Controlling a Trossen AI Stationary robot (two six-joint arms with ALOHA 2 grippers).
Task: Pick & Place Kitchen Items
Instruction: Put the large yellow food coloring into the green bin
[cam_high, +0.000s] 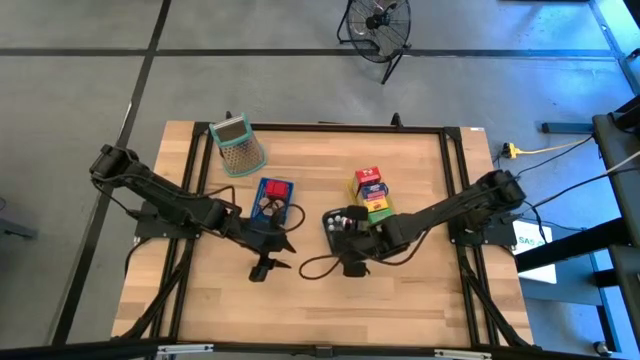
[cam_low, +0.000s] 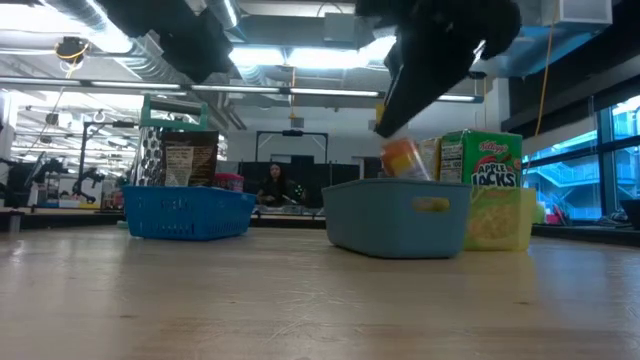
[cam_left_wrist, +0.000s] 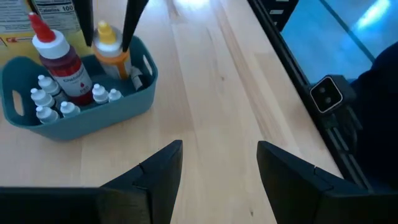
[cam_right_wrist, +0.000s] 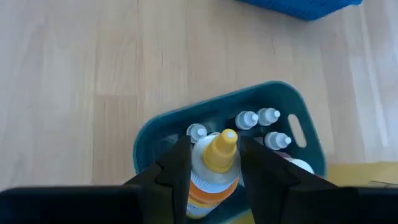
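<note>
Dark fingers of the right tool (cam_right_wrist: 214, 177) clamped an upright orange bottle (cam_right_wrist: 214, 171) directly above the grey-blue tray (cam_right_wrist: 155, 140); the left tool (cam_left_wrist: 217, 168), farther from the tabletop's centre, was open and empty.

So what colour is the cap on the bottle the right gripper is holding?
Yellow cap on an orange bottle, clearest in the right wrist view, between the right gripper fingers.

table (cam_high: 420, 290): grater (cam_high: 238, 145) far-left | blue tray (cam_high: 273, 198) centre | cartons (cam_high: 372, 193) stacked right-centre
</note>
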